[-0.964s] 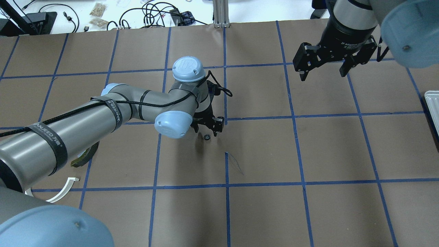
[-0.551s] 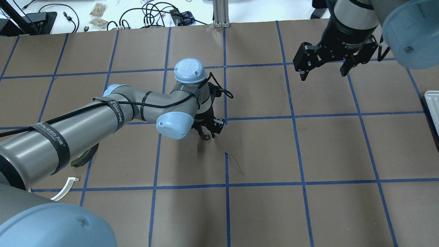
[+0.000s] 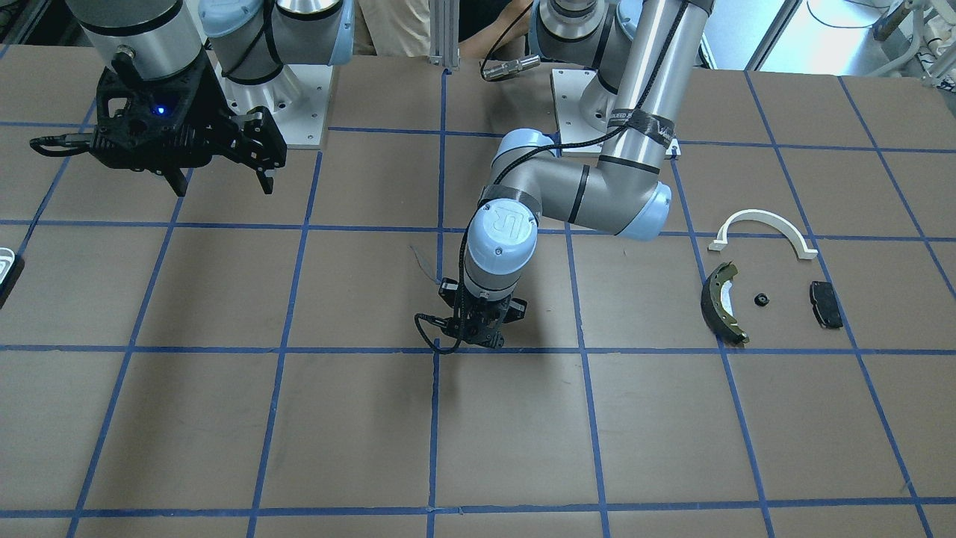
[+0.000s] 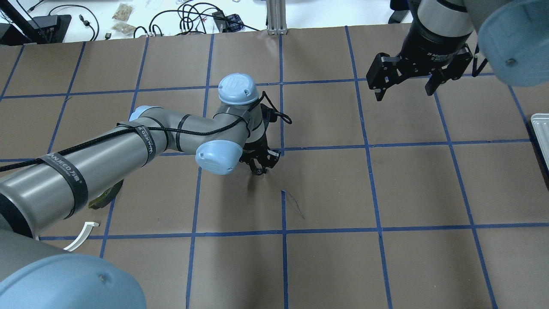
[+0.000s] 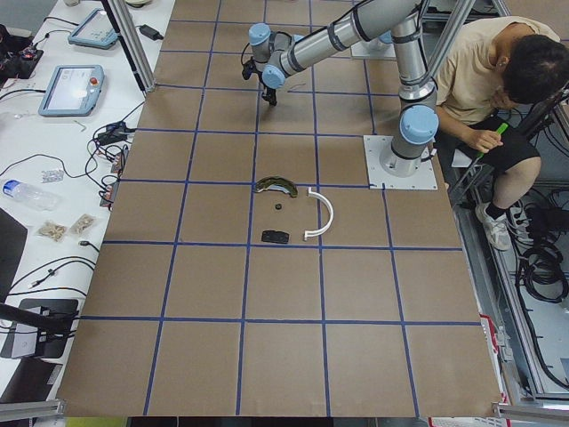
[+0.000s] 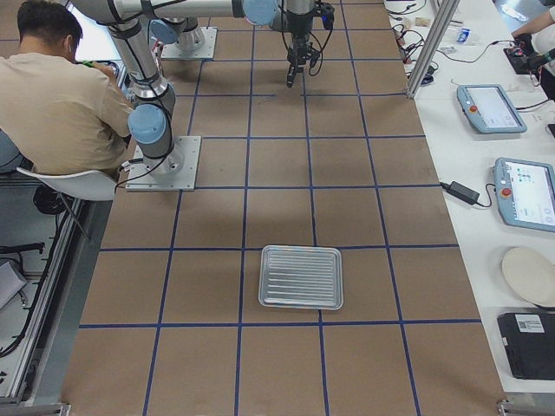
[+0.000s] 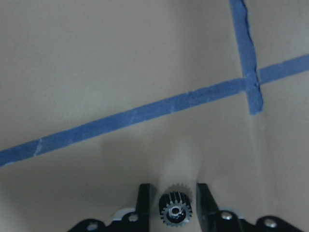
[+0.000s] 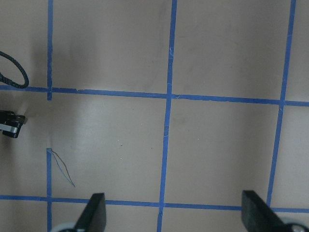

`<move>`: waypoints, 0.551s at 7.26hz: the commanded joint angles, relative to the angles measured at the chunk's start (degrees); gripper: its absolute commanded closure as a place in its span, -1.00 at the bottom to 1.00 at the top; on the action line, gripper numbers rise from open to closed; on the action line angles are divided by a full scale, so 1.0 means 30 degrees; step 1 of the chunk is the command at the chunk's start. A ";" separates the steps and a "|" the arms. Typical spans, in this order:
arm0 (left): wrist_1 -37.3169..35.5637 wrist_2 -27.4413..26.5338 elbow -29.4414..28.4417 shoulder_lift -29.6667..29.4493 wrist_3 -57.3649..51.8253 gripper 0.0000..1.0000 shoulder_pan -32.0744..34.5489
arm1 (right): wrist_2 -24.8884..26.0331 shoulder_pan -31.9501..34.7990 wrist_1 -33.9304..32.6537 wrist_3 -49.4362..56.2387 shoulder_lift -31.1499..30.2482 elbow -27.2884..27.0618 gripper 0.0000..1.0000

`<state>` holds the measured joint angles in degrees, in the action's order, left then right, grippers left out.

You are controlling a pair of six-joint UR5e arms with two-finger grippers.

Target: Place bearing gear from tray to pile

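The bearing gear (image 7: 175, 214), small, black and toothed, lies on the brown table between the fingers of my left gripper (image 7: 175, 203). The fingers (image 7: 145, 200) stand close to its sides, not yet touching it. The overhead view shows the left gripper (image 4: 259, 168) low at the table's middle with the gear (image 4: 258, 171) at its tips. The pile lies far off on my left: an olive-grey brake shoe (image 3: 721, 302), a white arch (image 3: 762, 224), a black pad (image 3: 825, 304) and another small gear (image 3: 760, 300). My right gripper (image 4: 403, 89) hangs open and empty high over the far right.
The metal tray (image 6: 301, 277) sits at the table's right end; only its edge (image 4: 541, 128) shows in the overhead view. A person (image 5: 507, 98) sits behind the robot's base. Blue tape lines grid the table.
My left gripper has come down around the gear and its fingers have closed in on it. The right arm has hardly moved.
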<state>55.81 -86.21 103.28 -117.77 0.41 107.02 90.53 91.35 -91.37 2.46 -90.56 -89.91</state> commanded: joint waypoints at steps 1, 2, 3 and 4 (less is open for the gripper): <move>0.0116 -0.0177 -0.0293 0.0115 -0.0280 1.00 -0.0048 | 0.0000 -0.0011 0.0017 0.0000 -0.0018 0.0000 -1.00; 0.0146 -0.0120 -0.0586 0.0522 -0.0340 1.00 -0.0252 | 0.0000 -0.0011 0.0018 0.0000 0.0011 0.0000 -1.00; 0.0930 -0.0149 -0.1343 0.0672 -0.0573 1.00 -0.0602 | 0.0000 0.0018 0.0018 0.0000 0.0011 0.0000 -1.00; 0.3142 -0.0178 -0.2945 0.0702 -0.1909 1.00 -0.2201 | 0.0000 0.0019 0.0047 0.0000 -0.0018 0.0000 -1.00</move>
<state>59.45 -86.65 98.93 -116.01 -2.03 104.46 90.53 91.36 -91.30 2.46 -90.56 -89.91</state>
